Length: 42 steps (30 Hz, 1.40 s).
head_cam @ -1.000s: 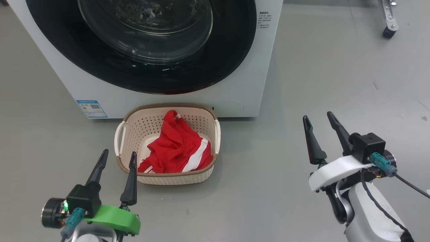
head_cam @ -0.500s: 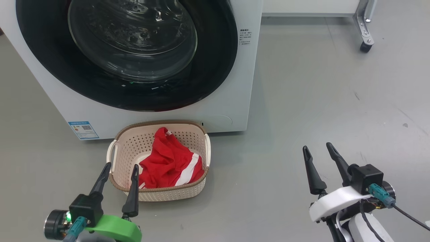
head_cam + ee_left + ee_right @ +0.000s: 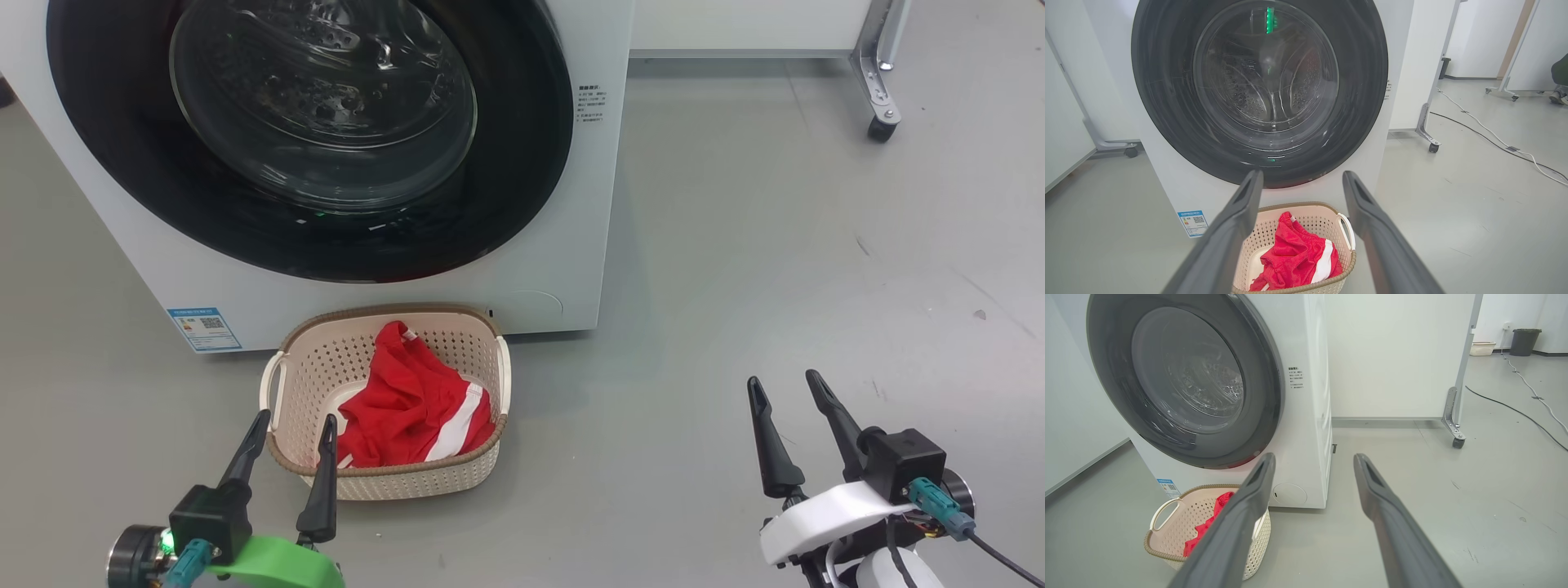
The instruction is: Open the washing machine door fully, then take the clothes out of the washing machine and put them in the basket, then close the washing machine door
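- Head view: the clothes (image 3: 408,408), red with white stripes, are seen bunched up inside the basket (image 3: 384,482). The heap lies more toward the basket's right side.
- The basket is set on the floor (image 3: 735,245), right in front of the washing machine (image 3: 571,278) and just below the washing machine door (image 3: 506,188).
- The door's black rim is seen lying flat against the white front. No gap is seen in the right wrist view either, so the door is judged to be shut.
- No clothes can be made out through the glass in the left wrist view, so the drum is judged to be empty.
- A blue label (image 3: 204,327) is seen at the machine's lower left corner, just beside the basket.
- The left gripper (image 3: 296,416) is held at the basket's near left corner. Its fingers are spread wide and nothing is held between them. Whether the basket is touched cannot be told.
- The right gripper (image 3: 782,377) is held over bare floor, well apart from the basket and to its right. Its fingers are spread wide too, and nothing is held.
- Both grippers are pointed toward the machine, and the door lies ahead of them and higher up.
- The left gripper is nearer to the basket and the door. The right gripper is out past the machine's right edge.
- All three steps are judged to be done. If one last push on the door is wanted, the left arm is better placed for it.
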{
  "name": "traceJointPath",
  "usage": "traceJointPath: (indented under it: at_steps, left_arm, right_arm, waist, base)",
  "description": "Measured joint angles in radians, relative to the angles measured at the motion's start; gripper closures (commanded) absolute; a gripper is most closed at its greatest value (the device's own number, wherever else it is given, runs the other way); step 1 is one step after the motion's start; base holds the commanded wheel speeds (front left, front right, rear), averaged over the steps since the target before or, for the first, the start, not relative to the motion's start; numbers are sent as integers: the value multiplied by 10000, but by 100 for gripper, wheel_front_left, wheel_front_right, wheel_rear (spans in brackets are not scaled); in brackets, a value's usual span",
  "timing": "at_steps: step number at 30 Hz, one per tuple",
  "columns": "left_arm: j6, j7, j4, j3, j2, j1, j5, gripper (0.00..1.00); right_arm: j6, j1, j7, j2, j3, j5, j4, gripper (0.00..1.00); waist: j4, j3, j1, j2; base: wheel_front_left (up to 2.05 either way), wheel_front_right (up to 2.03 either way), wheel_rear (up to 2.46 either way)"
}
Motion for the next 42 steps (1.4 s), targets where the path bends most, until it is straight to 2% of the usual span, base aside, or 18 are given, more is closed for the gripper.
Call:
traceJointPath:
  at_steps: [34,35,42]
  left_arm:
    - [138,144,-558,-117,6,229,15,0]
    - [161,144,-577,-117,8,229,15,100]
    - [159,144,115,-257,-178,373,12,100]
  right_arm:
    - [-151,739,0,-2,-98,-77,-934,0]
    - [-151,762,0,-2,-104,-77,-951,100]
    - [-148,1135,15,142,-27,-52,-301,100]
  waist:
    - [-22,117,0,0]
    - [-22,130,0,0]
    - [-22,140,0,0]
  base:
    - [0,0,0]
    - [0,0,0]
    - [0,0,0]
